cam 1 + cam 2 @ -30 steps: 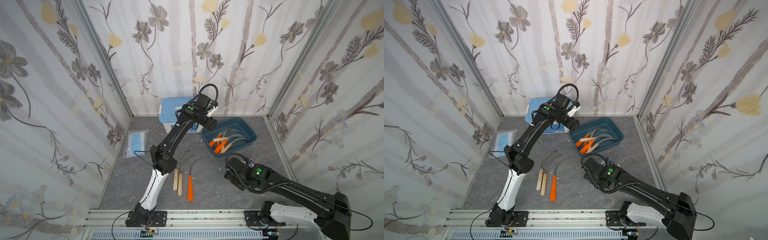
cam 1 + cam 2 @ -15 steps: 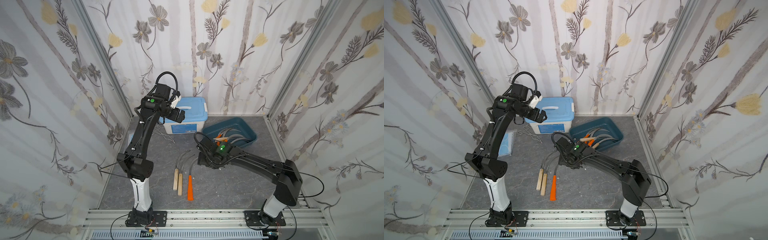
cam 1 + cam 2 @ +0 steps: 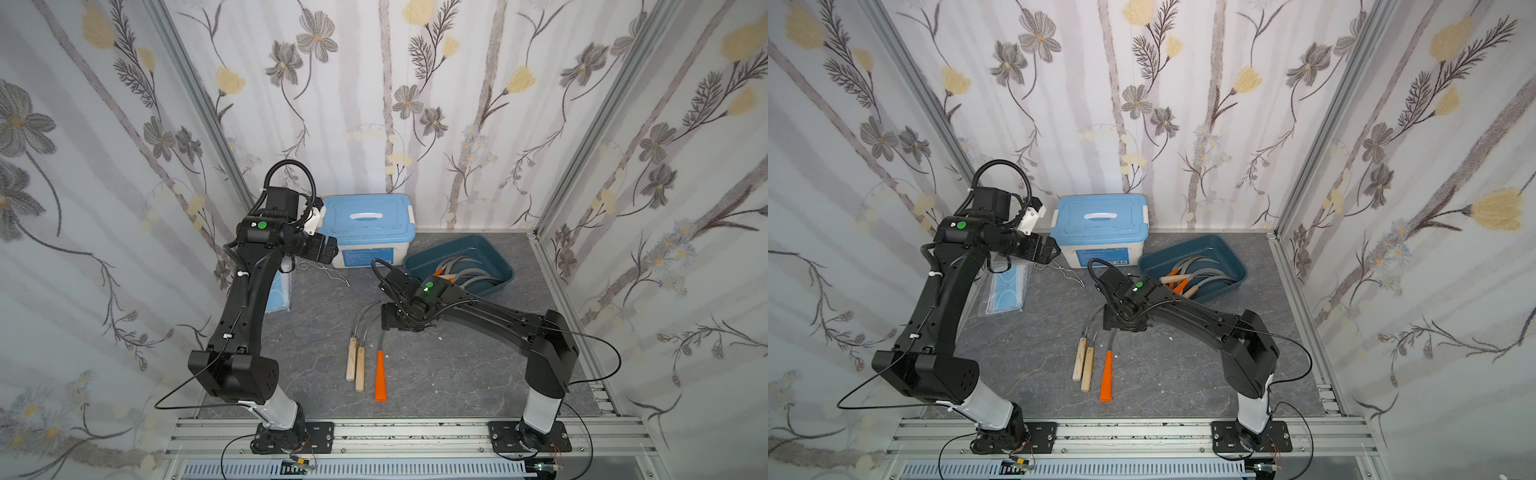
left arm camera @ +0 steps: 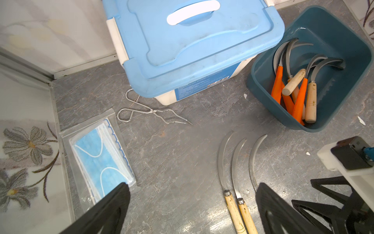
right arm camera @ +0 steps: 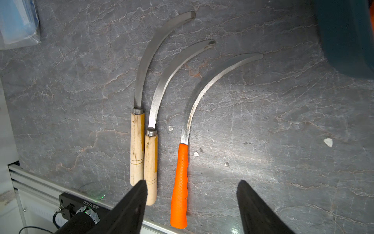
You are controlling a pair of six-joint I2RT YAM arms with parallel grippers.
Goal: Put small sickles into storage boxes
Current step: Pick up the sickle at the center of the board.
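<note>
A blue printed label [image 4: 202,84] with a barcode is seen on the front of the white box [image 4: 194,46]; its print is too small to be read. White characters on a black device [image 5: 79,204] appear upside down and cannot be made out.

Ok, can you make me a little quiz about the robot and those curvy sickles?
1. True or false: the orange-handled sickle lies apart from the two wooden-handled sickles.
2. How many sickles lie on the table outside the teal tray?
3. The right gripper is: A) shut on a sickle, B) open over the sickles, C) inside the tray.
Key: 1 true; 2 three; 3 B.
</note>
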